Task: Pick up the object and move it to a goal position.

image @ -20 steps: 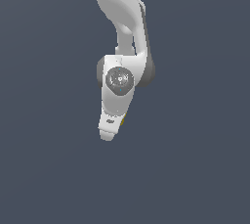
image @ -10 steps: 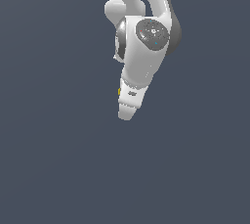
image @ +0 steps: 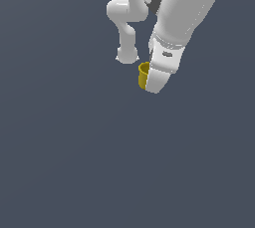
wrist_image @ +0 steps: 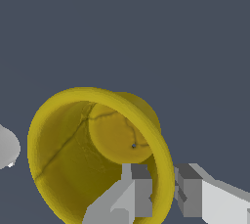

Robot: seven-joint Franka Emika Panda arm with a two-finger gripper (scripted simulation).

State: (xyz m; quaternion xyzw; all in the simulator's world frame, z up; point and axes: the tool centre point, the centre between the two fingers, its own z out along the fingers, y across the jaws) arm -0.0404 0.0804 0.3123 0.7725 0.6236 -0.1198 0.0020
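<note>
The cup (wrist_image: 73, 154) looks matt and a bit rough, with thin cracks inside. My fingers (wrist_image: 139, 189) look like smooth grey and white plastic. The table (image: 74, 162) is flat, dull grey.

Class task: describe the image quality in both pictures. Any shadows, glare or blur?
Exterior view: flat, even light, no cast shadows or glare; yellow cup sharp, half hidden by the arm. Wrist view: close-up, cup crisp, soft shading inside, no blur.
</note>
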